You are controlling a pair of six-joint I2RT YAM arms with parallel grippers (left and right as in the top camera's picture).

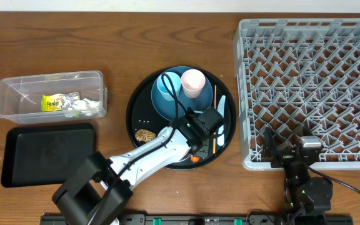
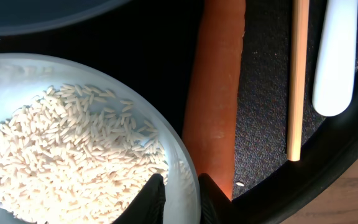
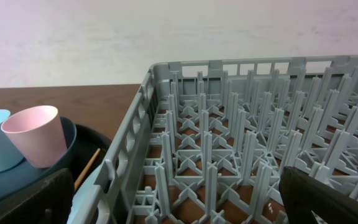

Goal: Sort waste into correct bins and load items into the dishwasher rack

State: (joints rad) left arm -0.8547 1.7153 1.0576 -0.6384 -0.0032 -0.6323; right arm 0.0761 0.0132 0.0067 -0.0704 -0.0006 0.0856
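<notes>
Your left gripper (image 2: 178,194) pinches the white bowl (image 2: 17,81) by its rim, rice (image 2: 73,155) inside, beside the carrot (image 2: 216,93) on the round black tray (image 2: 266,124); lift it level toward what is probably the right place, the shallow black bin (image 1: 49,153), while your right gripper (image 3: 179,196) gapes idle by the rack (image 3: 229,124).

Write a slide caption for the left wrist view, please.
Left gripper pinches the rim of the white bowl of rice, beside a carrot.

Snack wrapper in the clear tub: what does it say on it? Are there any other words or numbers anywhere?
Snack wrapper in the clear tub: it has printed lettering, but it is too small and blurred to read.
No other words, numbers or signs show on the dishwasher rack, the white bowl or anything else.
</notes>
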